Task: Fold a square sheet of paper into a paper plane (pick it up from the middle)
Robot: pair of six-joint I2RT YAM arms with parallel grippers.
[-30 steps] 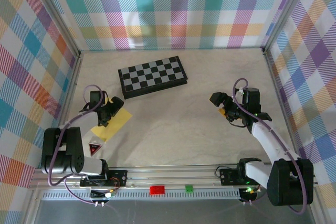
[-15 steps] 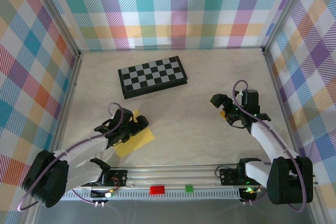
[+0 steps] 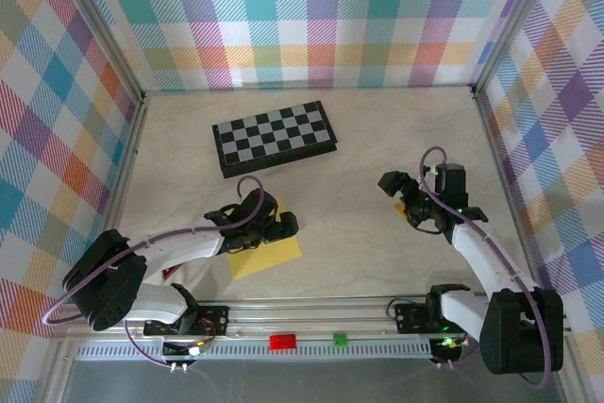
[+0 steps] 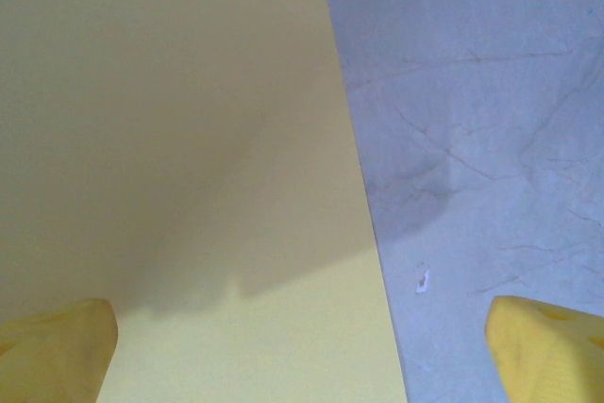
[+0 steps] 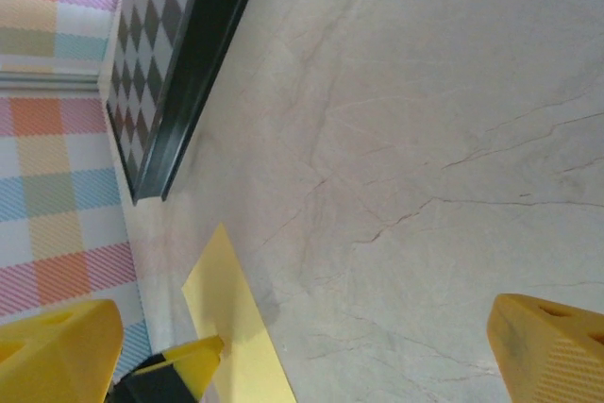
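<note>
The square sheet of paper point(image 3: 271, 255) lies flat and yellow on the marble table, near the front and left of centre. My left gripper point(image 3: 280, 225) hovers low over its far right part, open. In the left wrist view the sheet point(image 4: 179, 139) covers the left half. Its right edge runs between the yellow fingertips point(image 4: 58, 346), one over paper and one over bare table. My right gripper point(image 3: 394, 193) stands open at the right, well apart from the sheet, with nothing between its fingers. The right wrist view shows the sheet point(image 5: 233, 323) with a left fingertip point(image 5: 184, 362) on it.
A black-and-grey chessboard point(image 3: 274, 137) lies at the back centre, also seen as the chessboard point(image 5: 156, 73) in the right wrist view. Checked walls point(image 3: 311, 16) enclose the table. Bare marble point(image 3: 349, 224) separates the two grippers. A metal rail point(image 3: 311, 313) runs along the front edge.
My left arm has swung from the left edge toward the centre, and the yellow sheet has slid right with it. The right arm has barely moved.
</note>
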